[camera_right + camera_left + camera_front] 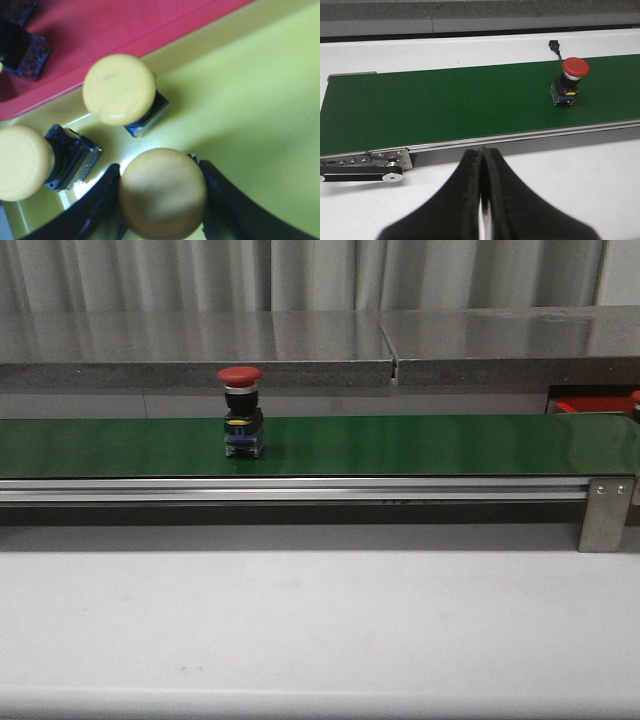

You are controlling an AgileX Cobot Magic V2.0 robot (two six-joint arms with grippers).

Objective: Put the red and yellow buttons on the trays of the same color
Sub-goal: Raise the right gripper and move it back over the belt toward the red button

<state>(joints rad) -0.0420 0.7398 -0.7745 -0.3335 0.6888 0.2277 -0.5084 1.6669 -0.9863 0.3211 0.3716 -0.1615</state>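
One red button upright on green conveyor belt, left of centre in front view, well apart from both trays. Left pincer over white tabletop just short of belt edge, pads pressed together, nothing between them. Must spread before any reach for red button; approach from above, straddle the black body under the cap, not the cap itself, judged slippery.

Further right: right pincer low over yellow tray, fingers clamped either side of a yellow button. Two more yellow buttons already in tray, close by. Red tray adjoining. Step in hand, judged: set-down. Lower till base seats flat, release gently, lift straight up; avoid knocking neighbours or drifting over the red rim.
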